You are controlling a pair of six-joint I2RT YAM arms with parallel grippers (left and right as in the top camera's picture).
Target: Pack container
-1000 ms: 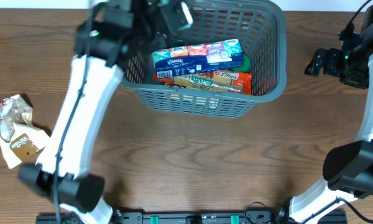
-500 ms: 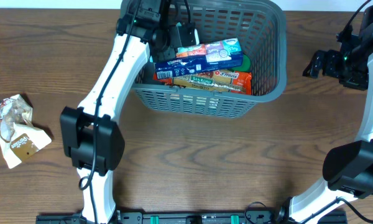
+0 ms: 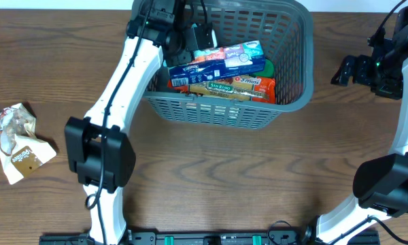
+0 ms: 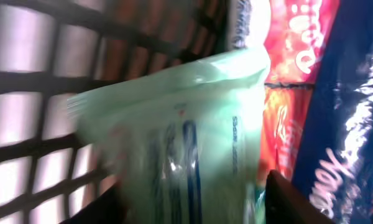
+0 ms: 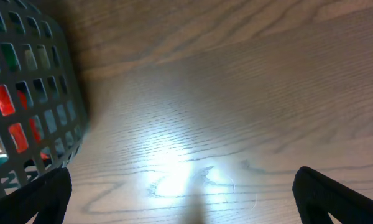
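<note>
I've got the container (image 3: 217, 112) at the far side of the bench (image 3: 211, 177), about the middle, and it's well stocked; a blue tissue pack (image 3: 221, 62) lies slantwise on top, with a red-and-orange packet (image 3: 255, 86) and a tan packet (image 3: 214, 88) below it against the near wall; my left arm (image 3: 112, 85) is stretched up and over the rim into the container's far left corner, left jaws down inside beside the lattice; on the left wrist view a pale green see-through packet (image 4: 174, 143) fills the space between the fingers (image 4: 298, 199), with the lattice wall (image 4: 31, 149) just behind it on one side and the blue tissue pack on the other; whether the left jaws are pinching that green packet or merely standing around it I cannot tell, the view is too close and blurred; over on the right, my right arm (image 3: 387, 64) hangs off to the right of the container, apart from it, over bare wood; right jaws are spread wide, one finger at each bottom corner of the wrist view with only bench between them, and the container's corner shows at the left edge there; out on the left of the bench, well apart from the container, lies a crumpled white-and-brown packet (image 3: 17, 139).
</note>
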